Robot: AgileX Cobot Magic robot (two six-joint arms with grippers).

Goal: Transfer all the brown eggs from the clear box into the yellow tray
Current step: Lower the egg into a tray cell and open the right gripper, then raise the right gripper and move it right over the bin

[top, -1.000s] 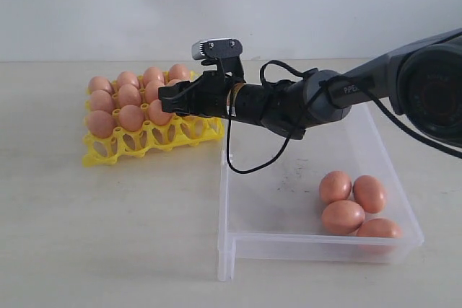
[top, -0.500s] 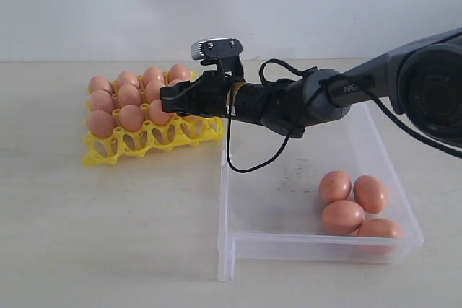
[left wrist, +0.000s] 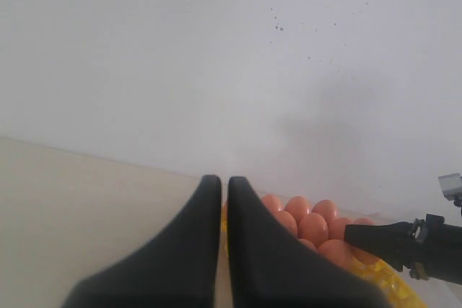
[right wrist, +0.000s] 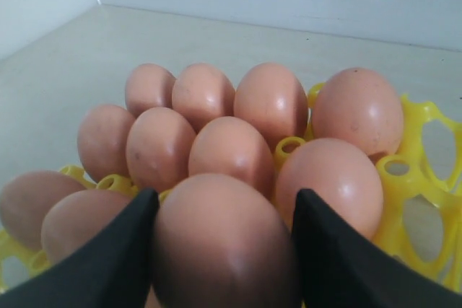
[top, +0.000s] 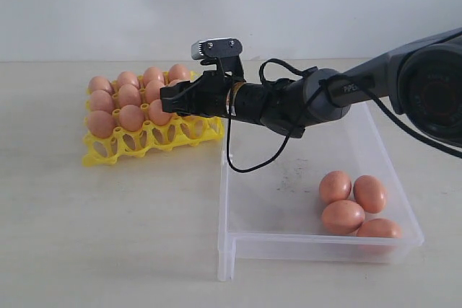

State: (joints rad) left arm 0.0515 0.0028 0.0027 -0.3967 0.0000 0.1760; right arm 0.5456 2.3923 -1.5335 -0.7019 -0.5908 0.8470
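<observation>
Right wrist view | right claw (right wrist: 225, 203) grasping brown egg (right wrist: 224, 257) | yellow tray (right wrist: 432, 187) eggs (right wrist: 231, 149) crowd just ahead | left claw (left wrist: 224, 179) clenched

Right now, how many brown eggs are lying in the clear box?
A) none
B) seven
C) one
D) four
D: four brown eggs lie bunched together at one end of the clear box in the exterior view, and the rest of its floor is bare.
</observation>
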